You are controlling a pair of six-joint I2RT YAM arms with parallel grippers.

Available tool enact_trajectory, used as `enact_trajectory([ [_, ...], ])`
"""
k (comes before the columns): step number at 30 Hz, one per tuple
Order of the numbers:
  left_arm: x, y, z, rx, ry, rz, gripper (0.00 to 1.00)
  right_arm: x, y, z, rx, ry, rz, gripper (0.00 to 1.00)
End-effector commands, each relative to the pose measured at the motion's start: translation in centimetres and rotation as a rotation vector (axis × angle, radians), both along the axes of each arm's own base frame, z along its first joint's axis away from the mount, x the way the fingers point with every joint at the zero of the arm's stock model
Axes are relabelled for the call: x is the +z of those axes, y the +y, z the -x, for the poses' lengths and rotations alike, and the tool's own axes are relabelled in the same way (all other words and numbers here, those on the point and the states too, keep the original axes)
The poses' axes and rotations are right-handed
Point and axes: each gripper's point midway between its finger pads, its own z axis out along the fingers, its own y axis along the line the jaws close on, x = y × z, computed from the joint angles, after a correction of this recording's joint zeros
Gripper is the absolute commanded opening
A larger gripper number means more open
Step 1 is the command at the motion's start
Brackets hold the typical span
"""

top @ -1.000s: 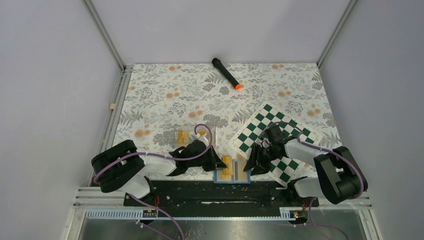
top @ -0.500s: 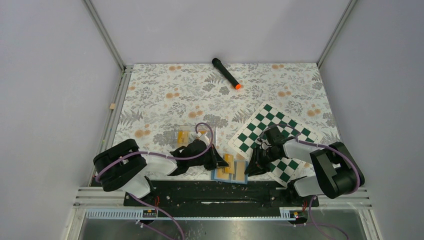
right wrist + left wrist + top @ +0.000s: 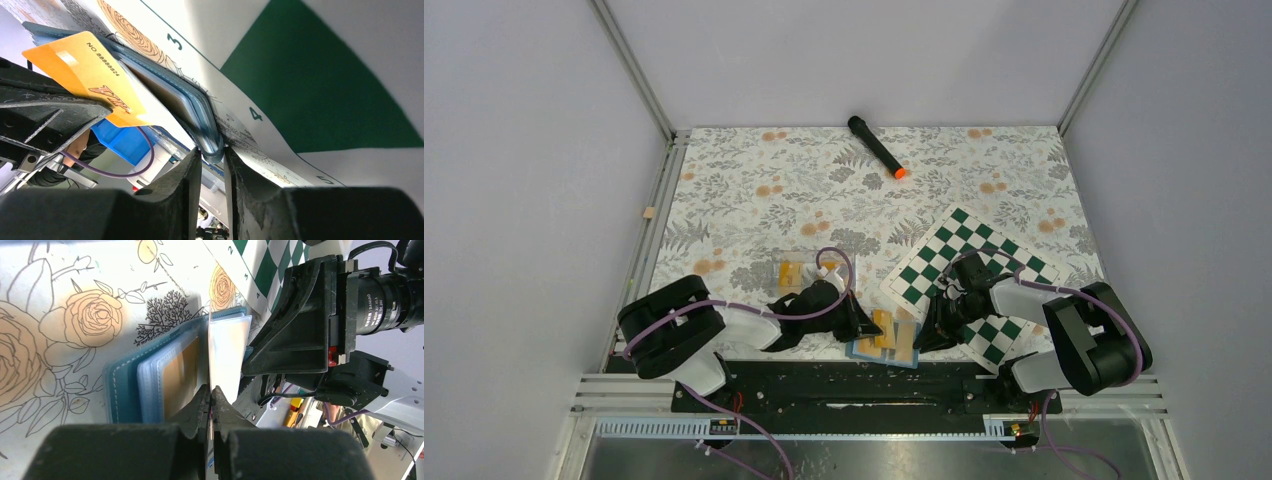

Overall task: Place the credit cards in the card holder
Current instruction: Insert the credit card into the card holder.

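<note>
1. Credit cards: one orange card [image 3: 85,75] is pinched by the fully closed left gripper [image 3: 210,395]. It stands on its edge over the open holder, and in the top view its long axis runs away from the arm bases.
2. One more card [image 3: 180,370] sits behind a clear sleeve inside the card holder [image 3: 122,385].
3. Two orange cards [image 3: 790,271] seem to lie in the clear tray [image 3: 806,270], though an exact count is hard.
4. The one blue holder lies open at the near table edge, its long axis left to right, its right end at the chessboard [image 3: 969,255].
5. The right gripper [image 3: 212,170] is nearly closed, clamping the holder's right edge.
6. One black microphone [image 3: 874,146] lies far away.
</note>
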Motion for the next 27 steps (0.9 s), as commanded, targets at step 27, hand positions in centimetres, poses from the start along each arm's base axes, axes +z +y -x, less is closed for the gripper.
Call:
enact_trajectory([
  [27,1.0,-1.1,2.8,-0.131,0.064,-0.050,0.00,-1.6,-0.5,-0.2,-0.002,-0.022,0.041,0.26],
])
